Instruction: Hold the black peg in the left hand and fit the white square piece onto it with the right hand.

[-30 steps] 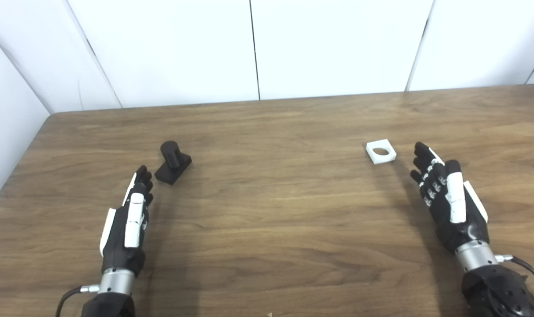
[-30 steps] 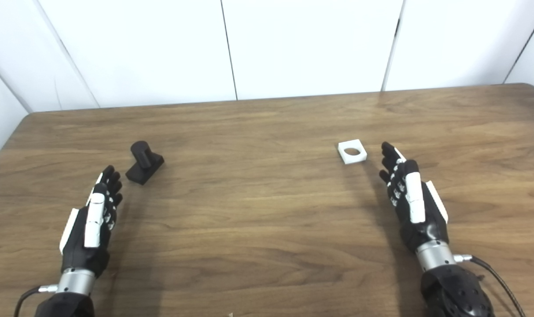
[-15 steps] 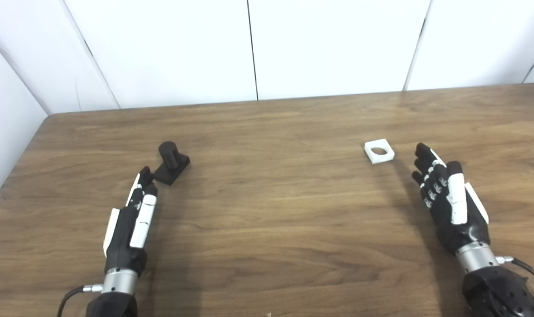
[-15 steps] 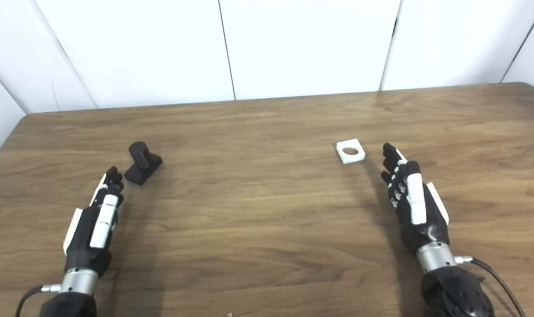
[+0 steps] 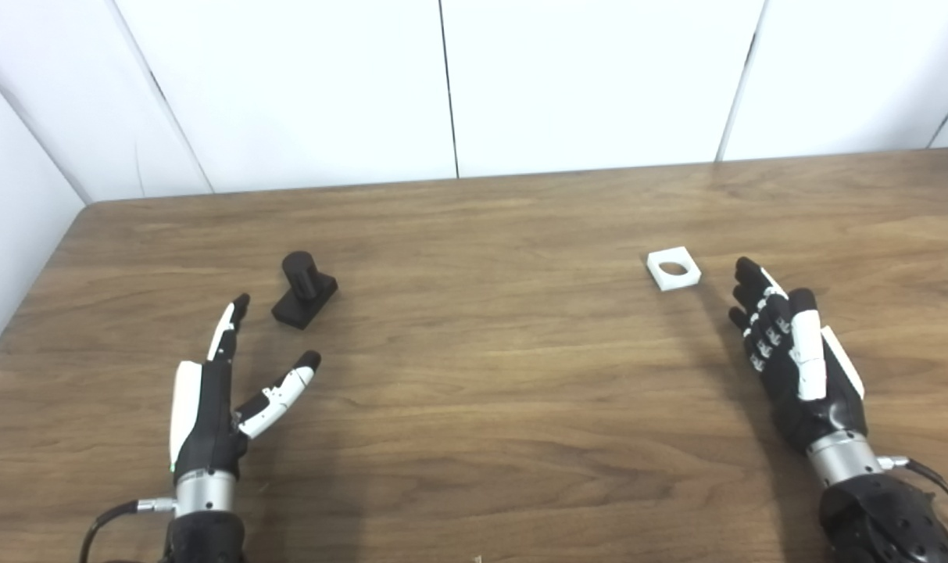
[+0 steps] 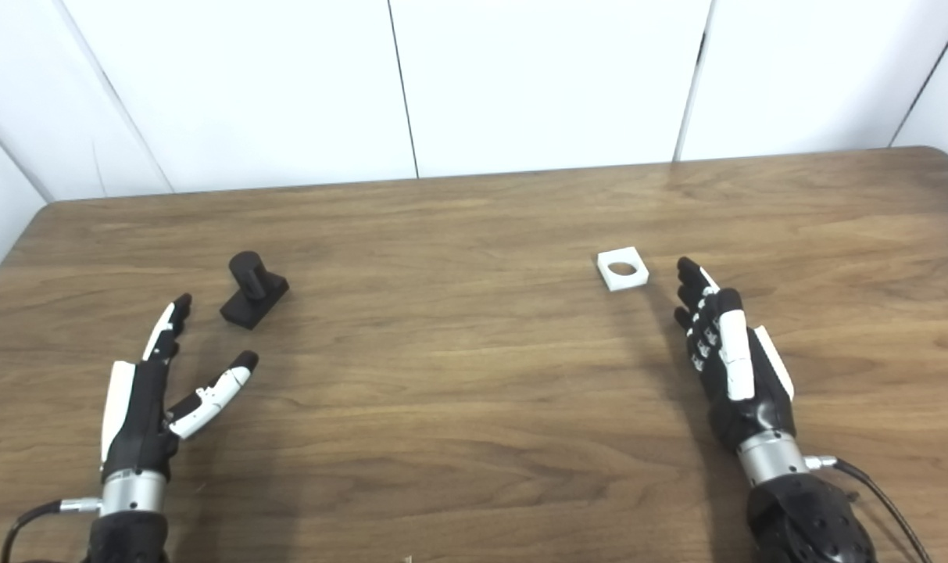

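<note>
The black peg [image 5: 304, 288], a short cylinder on a rectangular base, stands on the wooden table [image 5: 489, 367] at the left. Just below and left of it is my left hand [image 5: 216, 395], open with the thumb spread wide and the fingers pointing toward the peg, not touching it. The white square piece [image 5: 674, 268] with a round hole lies flat at the right. My right hand [image 5: 790, 360] is open, palm inward, its fingertips a short way right of and below the white piece, holding nothing.
White wall panels [image 5: 450, 86] rise behind the table's far edge. The table's left edge runs diagonally beside my left arm. Cables trail from both wrists at the bottom of the picture.
My left hand has turned and spread its thumb away from the fingers, drawing back slightly from the peg. The right hand has barely moved. Peg and white piece stay put.
</note>
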You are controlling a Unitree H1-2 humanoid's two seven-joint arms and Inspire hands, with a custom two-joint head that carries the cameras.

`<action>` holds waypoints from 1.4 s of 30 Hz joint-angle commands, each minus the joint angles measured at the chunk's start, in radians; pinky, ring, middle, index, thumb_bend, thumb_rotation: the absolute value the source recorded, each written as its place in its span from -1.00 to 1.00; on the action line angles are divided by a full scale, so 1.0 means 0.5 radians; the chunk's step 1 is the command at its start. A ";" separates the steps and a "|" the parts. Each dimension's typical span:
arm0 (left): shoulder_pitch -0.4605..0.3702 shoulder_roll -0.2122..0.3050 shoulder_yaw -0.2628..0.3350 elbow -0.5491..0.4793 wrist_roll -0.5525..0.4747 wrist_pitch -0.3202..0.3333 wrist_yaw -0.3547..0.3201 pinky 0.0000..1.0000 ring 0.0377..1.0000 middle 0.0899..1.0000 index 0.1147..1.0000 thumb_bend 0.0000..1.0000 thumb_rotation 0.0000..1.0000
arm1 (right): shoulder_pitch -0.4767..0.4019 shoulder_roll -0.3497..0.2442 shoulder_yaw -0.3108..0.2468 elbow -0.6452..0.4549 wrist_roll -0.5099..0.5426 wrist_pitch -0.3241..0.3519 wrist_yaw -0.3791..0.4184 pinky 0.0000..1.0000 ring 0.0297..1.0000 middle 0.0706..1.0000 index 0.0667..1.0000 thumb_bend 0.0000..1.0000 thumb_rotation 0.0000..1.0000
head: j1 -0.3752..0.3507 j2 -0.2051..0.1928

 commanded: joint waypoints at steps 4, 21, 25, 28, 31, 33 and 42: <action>-0.132 0.048 0.008 -0.081 0.168 0.032 0.058 0.85 0.93 0.92 0.85 0.44 -0.22 | -0.051 -0.028 0.008 -0.010 0.003 -0.087 0.026 1.00 1.00 0.97 0.88 0.20 1.00 | 0.002 0.004; -0.367 0.216 -0.072 0.168 0.490 0.007 0.137 1.00 0.98 0.86 0.36 0.53 -0.35 | -0.030 -0.002 0.008 -0.018 0.015 -0.064 0.006 1.00 0.96 0.93 0.86 0.24 1.00 | 0.001 -0.018; -0.412 0.234 -0.085 0.235 0.514 0.017 0.146 1.00 0.98 0.85 0.33 0.55 -0.35 | -0.029 0.003 0.006 -0.016 0.022 -0.066 0.004 1.00 0.97 0.93 0.85 0.26 1.00 | 0.000 -0.019; -0.454 0.259 -0.110 0.299 0.550 0.026 0.147 1.00 0.97 0.84 0.34 0.56 -0.33 | -0.029 0.004 0.008 -0.017 0.020 -0.061 0.003 1.00 0.98 0.93 0.85 0.27 1.00 | -0.008 -0.019; -0.505 0.280 -0.136 0.383 0.585 0.031 0.159 1.00 0.95 0.82 0.33 0.56 -0.36 | -0.022 0.005 0.010 -0.024 0.021 -0.059 0.005 1.00 0.99 0.93 0.85 0.25 1.00 | -0.014 -0.021; -0.531 0.289 -0.149 0.424 0.593 0.036 0.156 1.00 0.95 0.81 0.32 0.56 -0.35 | -0.019 0.009 0.008 -0.028 0.025 -0.056 0.002 1.00 0.99 0.94 0.85 0.24 1.00 | -0.014 -0.022; -0.597 0.328 -0.215 0.591 0.639 0.033 0.190 1.00 0.93 0.80 0.34 0.57 -0.26 | -0.003 -0.002 0.008 -0.027 0.025 -0.066 0.011 1.00 1.00 0.96 0.88 0.21 1.00 | -0.011 -0.022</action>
